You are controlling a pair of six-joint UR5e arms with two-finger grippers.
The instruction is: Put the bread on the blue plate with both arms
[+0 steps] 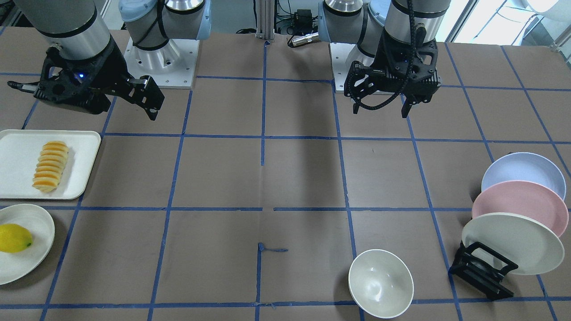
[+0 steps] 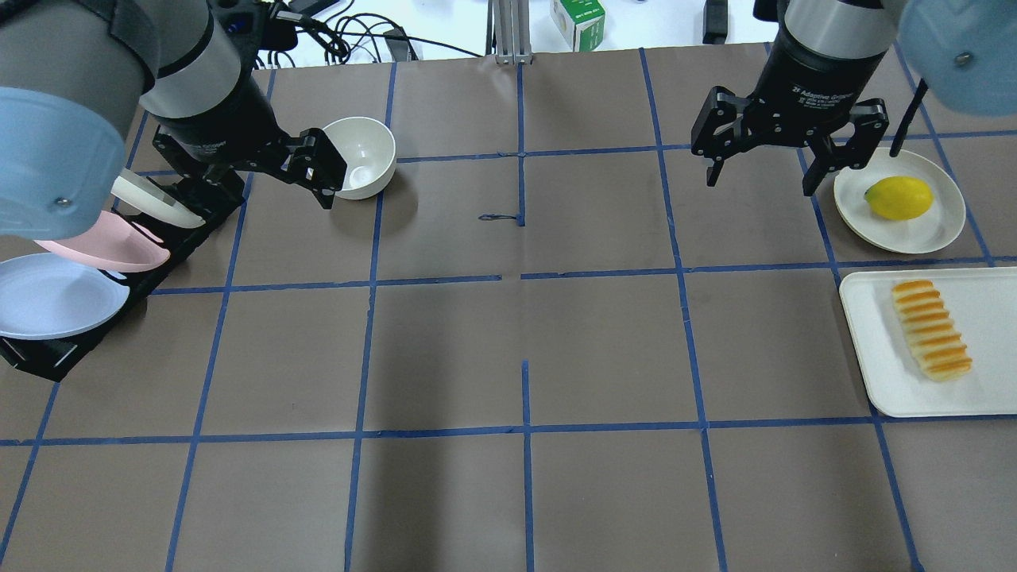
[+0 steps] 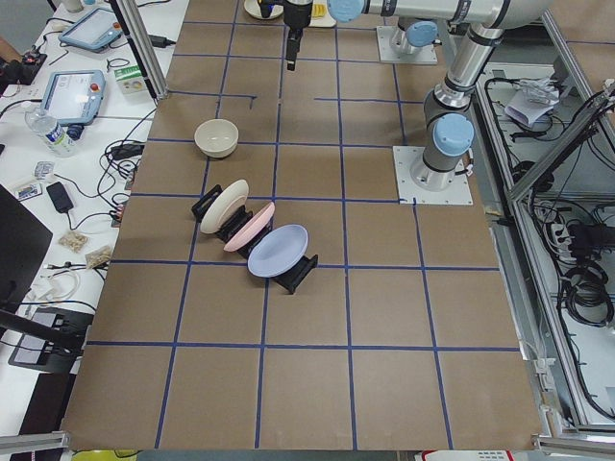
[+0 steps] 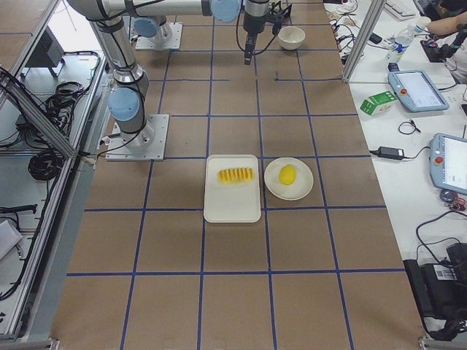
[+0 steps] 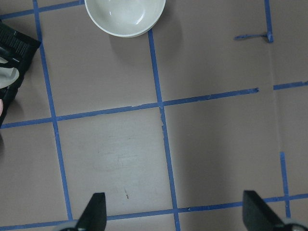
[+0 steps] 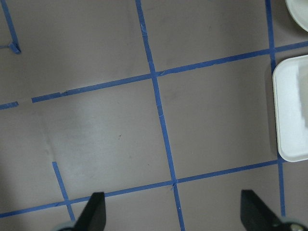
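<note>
The bread (image 1: 50, 166) is a ridged orange-yellow loaf lying on a white tray (image 1: 18, 151) at the table's end on my right; it also shows in the overhead view (image 2: 931, 330). The blue plate (image 1: 522, 171) stands tilted in a black rack (image 1: 484, 269) at the opposite end, and also shows in the overhead view (image 2: 48, 294). My left gripper (image 1: 379, 111) is open and empty, hovering above the table near the rack. My right gripper (image 2: 759, 179) is open and empty, high above the table, apart from the tray. Both wrist views show spread fingers (image 5: 96, 214) (image 6: 96, 211) over bare table.
A pink plate (image 1: 517, 205) and a cream plate (image 1: 513, 240) share the rack with the blue one. A white bowl (image 2: 361, 155) stands near my left gripper. A lemon (image 2: 898, 198) lies on a cream plate (image 2: 914, 234) beyond the tray. Blue tape lines grid the brown table.
</note>
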